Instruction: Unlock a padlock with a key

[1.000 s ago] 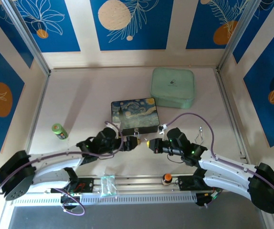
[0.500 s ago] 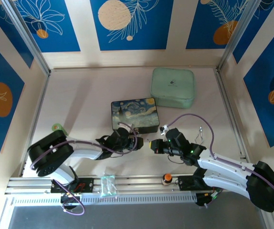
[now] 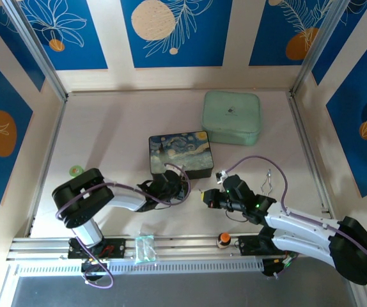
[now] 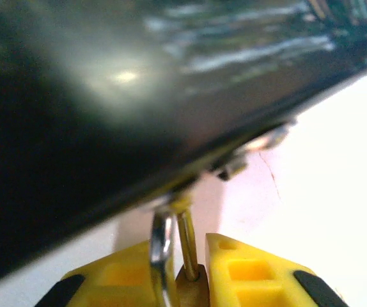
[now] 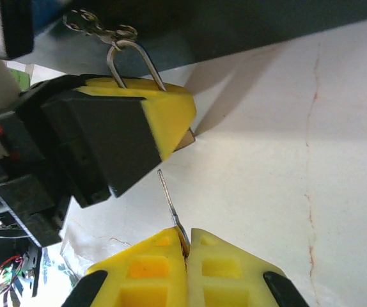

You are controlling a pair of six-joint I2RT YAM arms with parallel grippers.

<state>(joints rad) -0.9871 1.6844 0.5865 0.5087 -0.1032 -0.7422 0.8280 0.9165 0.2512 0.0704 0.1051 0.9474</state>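
My right gripper has its yellow plastic pads pressed narrow on the key, a thin, flat, pale silver blade. In the right wrist view its long axis runs from my fingertips toward 11 o'clock and the tip is bare. Just past that tip, at about 1 o'clock and near it without touching, I can see one brown-gold corner of the padlock, a tiny brass block with a thin silver wire shackle.

My left gripper is clamped narrow on that brass body. In the left wrist view the block sits squeezed between the left gripper's yellow pads and the two shackle legs rise from it toward 12 o'clock. The lock's long axis slants from 11 to 5 o'clock in the right wrist view, close to the key's own line but offset toward 3 o'clock. I judge that I must slide the blade sideways before pushing it in. I cannot see the keyhole.

The shackle loops through a small silver metal hasp on the front of the glossy, dark-sided rectangular box with a starry-night painted lid. From above, the lock lies at 9 o'clock from my right gripper, which is holding the key. Under both is the smooth pale table, crossed by a fine reddish crack.
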